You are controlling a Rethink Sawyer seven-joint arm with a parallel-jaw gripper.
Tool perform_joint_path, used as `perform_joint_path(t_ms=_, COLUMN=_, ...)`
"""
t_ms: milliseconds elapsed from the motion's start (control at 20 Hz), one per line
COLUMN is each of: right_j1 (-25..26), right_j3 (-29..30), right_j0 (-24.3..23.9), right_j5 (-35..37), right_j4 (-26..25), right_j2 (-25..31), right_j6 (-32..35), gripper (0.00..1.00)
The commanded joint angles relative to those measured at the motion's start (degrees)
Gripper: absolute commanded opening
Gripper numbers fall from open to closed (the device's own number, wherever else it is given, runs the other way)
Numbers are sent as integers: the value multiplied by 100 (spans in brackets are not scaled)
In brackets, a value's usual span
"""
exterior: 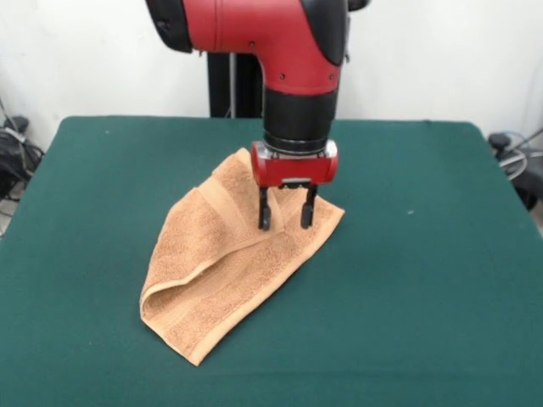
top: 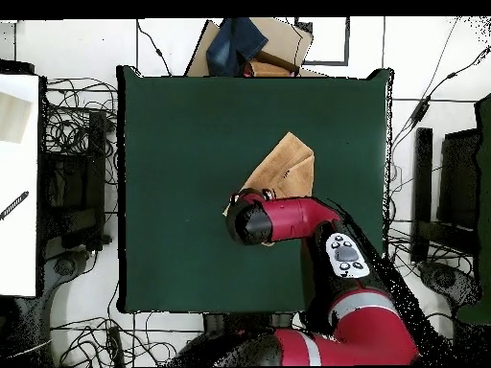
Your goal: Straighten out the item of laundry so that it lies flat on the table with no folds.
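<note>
towel: folded over, mid table
gripper: fingers parted, tips at towel's far part, holding nothing visible

The towel is light orange-tan terry cloth, folded over itself into a rough triangle on the dark green table. A woven band runs along its upper layer, whose edge curls up at the near left corner. It lies near the table's middle, slanting diagonally.
</note>
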Motion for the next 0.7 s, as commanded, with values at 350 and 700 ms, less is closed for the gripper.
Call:
perform_joint_path(t_ms=350, right_j1=52, right_j3=10, right_j0=299, right_j5=252, right_j4=339, right_j2=-36, right_j6=859, gripper=100)
perform_joint_path(t_ms=700, right_j1=274, right_j3=24, right_j0=337, right_j5=37, right_j4=280, right_j2=-143, right_j6=888, gripper=100)
